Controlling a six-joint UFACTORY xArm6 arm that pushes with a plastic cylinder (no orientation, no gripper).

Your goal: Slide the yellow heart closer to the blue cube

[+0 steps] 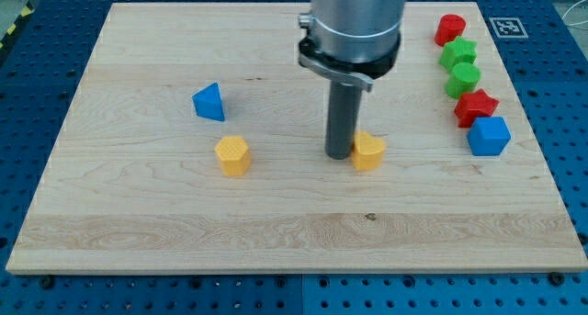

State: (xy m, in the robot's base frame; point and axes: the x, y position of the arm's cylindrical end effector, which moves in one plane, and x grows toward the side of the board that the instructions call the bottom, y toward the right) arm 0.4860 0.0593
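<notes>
The yellow heart (pixel 369 152) lies near the middle of the wooden board (pixel 138 223). My tip (pixel 340 155) stands right against the heart's left side, touching or nearly touching it. The blue cube (pixel 488 136) sits near the board's right edge, well to the right of the heart and slightly higher in the view. The arm's grey body hangs over the top middle of the board and hides part of it.
A second yellow block (pixel 232 155), roughly hexagonal, lies left of my tip. A blue triangular block (pixel 209 102) lies further up and left. Above the blue cube run a red star (pixel 476 106), two green blocks (pixel 463 78) (pixel 457 52) and a red block (pixel 450 28).
</notes>
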